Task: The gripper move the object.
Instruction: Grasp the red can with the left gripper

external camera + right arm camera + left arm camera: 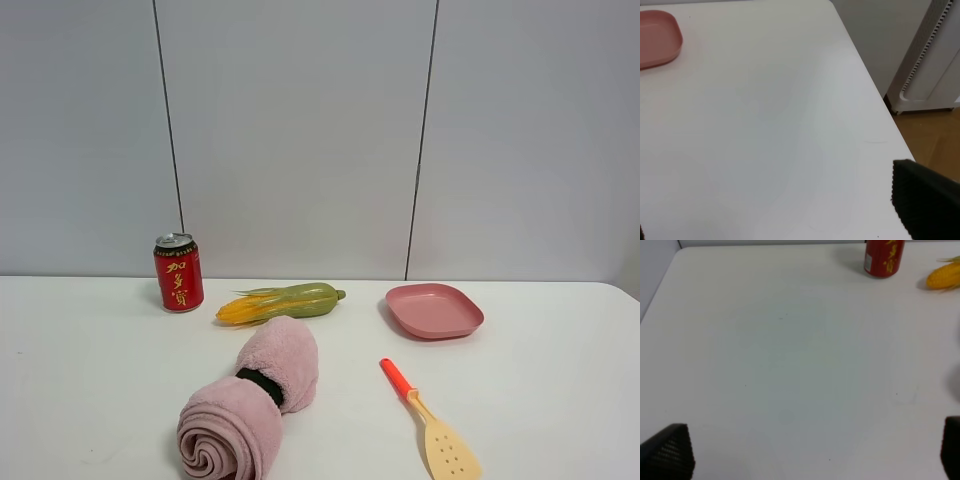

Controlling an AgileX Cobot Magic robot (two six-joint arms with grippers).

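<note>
The red can (178, 273) with gold characters and a silver top stands upright at the back left of the white table (100, 380). It also shows in the left wrist view (883, 258), far from the fingers. My left gripper (810, 455) is open and empty above bare table, with its black fingertips (667, 452) wide apart. My right gripper (785, 220) is open and empty near the table's right edge; one black finger (925, 200) shows plainly. Neither gripper shows in the exterior view.
A corn cob (282, 303) lies right of the can. A pink rolled towel (250, 400) lies at the front. A pink plate (434, 310) and an orange spatula (430, 420) are on the right. A white appliance (935, 65) stands beyond the table's right edge.
</note>
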